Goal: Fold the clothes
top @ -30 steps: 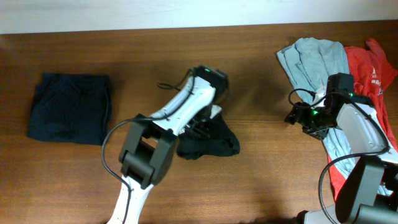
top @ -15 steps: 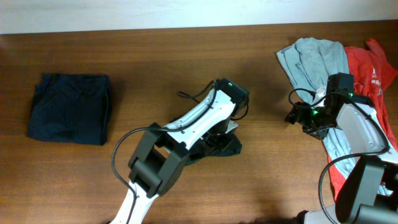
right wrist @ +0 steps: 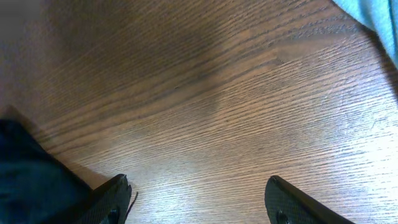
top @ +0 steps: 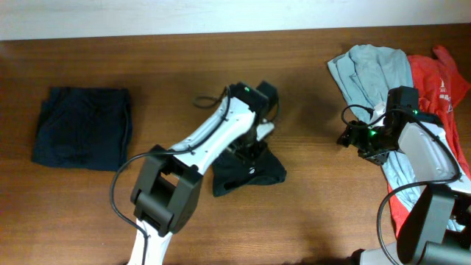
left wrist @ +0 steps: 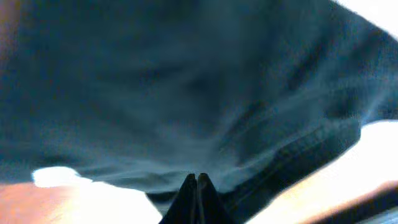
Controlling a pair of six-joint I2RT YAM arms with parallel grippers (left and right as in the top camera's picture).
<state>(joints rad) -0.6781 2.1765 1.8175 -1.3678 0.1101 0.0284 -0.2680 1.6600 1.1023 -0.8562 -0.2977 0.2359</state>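
- Centre of the table [top: 331, 213]: the left gripper [left wrist: 197, 186] has its fingers pinched tight together on the black garment [top: 250, 173], and dark cloth fills almost the whole left wrist view.
- From overhead, that black garment hangs straight down from the fingers like a small tent. Its bulk spreads onto the wood on the near side of the gripper, and its long axis runs across the table, left to right.
- So we reckon the coming move turns on this: the cloth is below and nearward of the pinch, and lifting or dragging from that point should spread it out.
- The right gripper [right wrist: 198, 190] hovers with its fingers wide apart, and we see only bare wood between them, nothing held.
- It sits well to the right of the black garment, just beside the heap at the right edge, so the left arm is clearly the nearer one for this piece.
- We count four garments:
- one black, in the grip at centre;
- one navy garment [top: 82, 136], lying flat and squared up at far left, well apart from both grippers and apparently folded;
- one pale blue-grey garment [top: 372, 66], crumpled at right;
- one red garment [top: 430, 73], touching the pale one, also unfolded.
- Two grippers, one busy and one free.
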